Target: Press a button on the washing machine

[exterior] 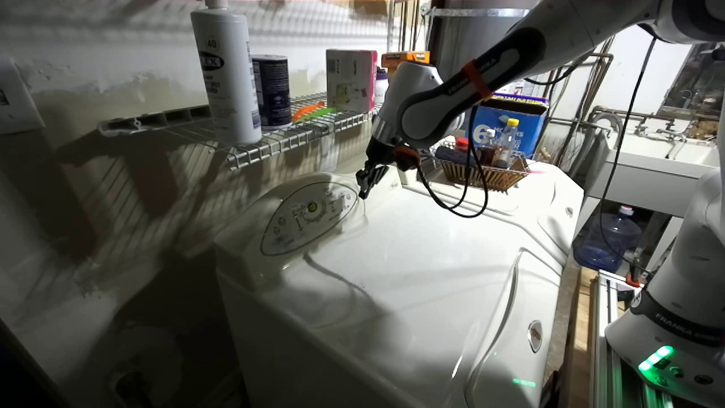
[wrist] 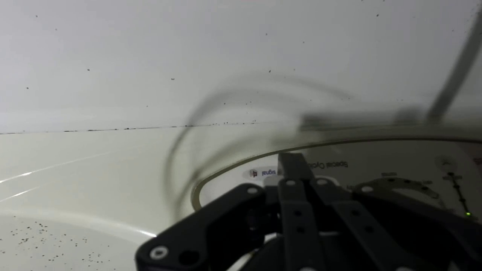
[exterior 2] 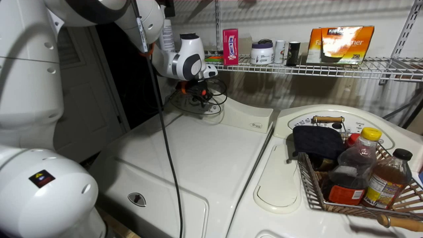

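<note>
My hand is closed, with nothing visible between its fingertips, and hangs at the back of a large white washing machine, by its raised control panel. In an exterior view the fingertips are at the right end of this long oval, and nearly all of it stretches from there toward the left of the frame, its long axis running along the machine's back edge. The round dial sits well along it. The coming move, I judge, is a push toward the panel's face, perhaps after a slide along its length (the task names no particular button).

The wrist view gives what neither exterior view makes readable: the word "signal", upside down, just left of my fingertips, with a small green light well off to the right. I cannot tell whether my fingertips touch the panel. In an exterior view my hand covers the panel's middle, yet a neighbouring white machine shows its own oval panel, absent from the wrist view.
</note>
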`<state>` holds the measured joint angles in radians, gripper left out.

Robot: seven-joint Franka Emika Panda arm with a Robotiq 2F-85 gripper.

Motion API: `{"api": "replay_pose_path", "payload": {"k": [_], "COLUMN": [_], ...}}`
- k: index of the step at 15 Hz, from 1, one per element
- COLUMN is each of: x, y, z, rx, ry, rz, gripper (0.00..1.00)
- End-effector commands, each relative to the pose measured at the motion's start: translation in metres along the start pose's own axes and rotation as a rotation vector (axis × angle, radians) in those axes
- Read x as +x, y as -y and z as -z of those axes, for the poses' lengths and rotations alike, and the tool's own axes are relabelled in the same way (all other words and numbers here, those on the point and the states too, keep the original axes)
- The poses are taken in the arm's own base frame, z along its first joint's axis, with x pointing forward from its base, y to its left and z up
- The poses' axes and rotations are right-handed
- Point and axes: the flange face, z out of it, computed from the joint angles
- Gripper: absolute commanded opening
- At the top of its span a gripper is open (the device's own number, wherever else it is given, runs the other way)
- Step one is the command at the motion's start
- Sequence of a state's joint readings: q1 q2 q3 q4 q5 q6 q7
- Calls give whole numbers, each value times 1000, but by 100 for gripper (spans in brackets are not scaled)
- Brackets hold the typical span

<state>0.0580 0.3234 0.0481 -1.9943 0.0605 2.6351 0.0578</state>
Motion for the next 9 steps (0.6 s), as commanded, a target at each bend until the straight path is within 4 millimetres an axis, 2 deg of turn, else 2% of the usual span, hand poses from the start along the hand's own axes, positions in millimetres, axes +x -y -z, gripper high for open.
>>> {"api": "replay_pose_path", "payload": {"k": [1, 9], "x": [19, 36], "y": [-4, -5], "z": [-12, -30], "rx": [12, 17], "ry": [-30, -64], "rz": [12, 5], "gripper": [0, 0]}}
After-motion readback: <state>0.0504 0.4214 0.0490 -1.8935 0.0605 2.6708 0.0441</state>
